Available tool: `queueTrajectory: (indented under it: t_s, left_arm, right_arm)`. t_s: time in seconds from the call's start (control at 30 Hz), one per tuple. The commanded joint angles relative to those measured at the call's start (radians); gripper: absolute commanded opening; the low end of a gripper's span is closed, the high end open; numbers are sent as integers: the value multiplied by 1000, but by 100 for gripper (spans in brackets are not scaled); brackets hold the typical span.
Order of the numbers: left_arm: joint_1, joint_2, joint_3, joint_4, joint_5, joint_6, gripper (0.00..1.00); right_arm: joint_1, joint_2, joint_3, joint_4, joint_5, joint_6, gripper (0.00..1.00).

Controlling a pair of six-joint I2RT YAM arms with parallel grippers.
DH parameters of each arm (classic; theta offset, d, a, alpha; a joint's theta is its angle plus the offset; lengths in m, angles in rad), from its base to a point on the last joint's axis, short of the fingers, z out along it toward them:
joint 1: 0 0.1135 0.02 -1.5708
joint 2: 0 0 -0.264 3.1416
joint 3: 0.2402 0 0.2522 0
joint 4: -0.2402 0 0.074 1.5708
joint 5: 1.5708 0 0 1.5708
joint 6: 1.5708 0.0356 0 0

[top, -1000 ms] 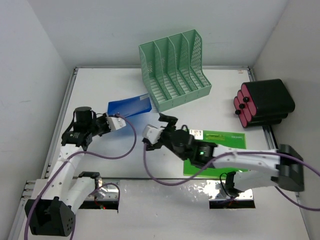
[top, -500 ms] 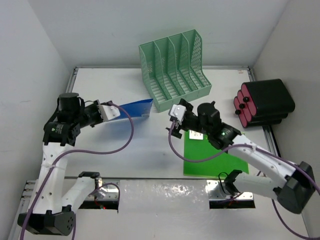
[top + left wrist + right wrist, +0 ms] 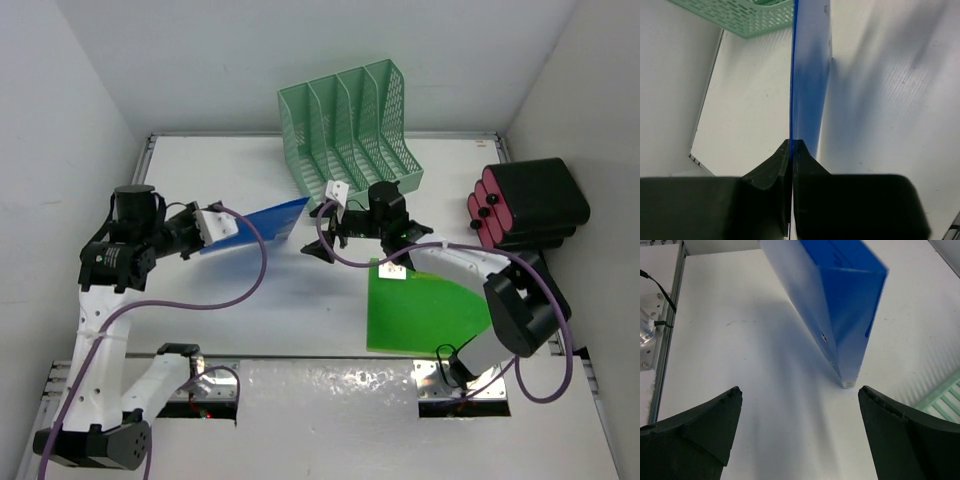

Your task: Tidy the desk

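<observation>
- Desk (image 3: 190,165) carries a mint-green file rack (image 3: 350,135) at the back, a green folder (image 3: 425,310) lying flat near the front, and a black-and-red case (image 3: 530,205) at its right edge.
- Left gripper (image 3: 791,150) is clamped on the blue folder (image 3: 262,220), which is held on edge in the air just beside the rack.
- Right gripper (image 3: 800,430) is spread wide, grasping nothing, and faces the folder's end.
- Progress looks early: the rack's slots seem bare, and both folders are unfiled.

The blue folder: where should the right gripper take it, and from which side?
Probably its free end near the rack: the blue folder is held on edge in the air, so the open right gripper can come straight in above the desk, one finger on each flat face.
</observation>
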Motion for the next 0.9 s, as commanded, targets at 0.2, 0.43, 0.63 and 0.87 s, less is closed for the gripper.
queueTrajectory:
  t_s: [0.2,0.43,0.63,0.87]
  left_arm:
    - [-1,30,113,-42,120,5,0]
    - [-1,33,173,-109,186,-1,0]
    - [-1,45,167,-83,215,-21,0]
    - [-1,59,101,16,223,-94,0]
  right_arm:
    - [-2,47,74,177,-90,-4,95]
    - [-28,125,118,288,-113,74,95]
    - [-27,279,200,487,-263,292,80]
    - [-27,350,160,926,-323,706,25]
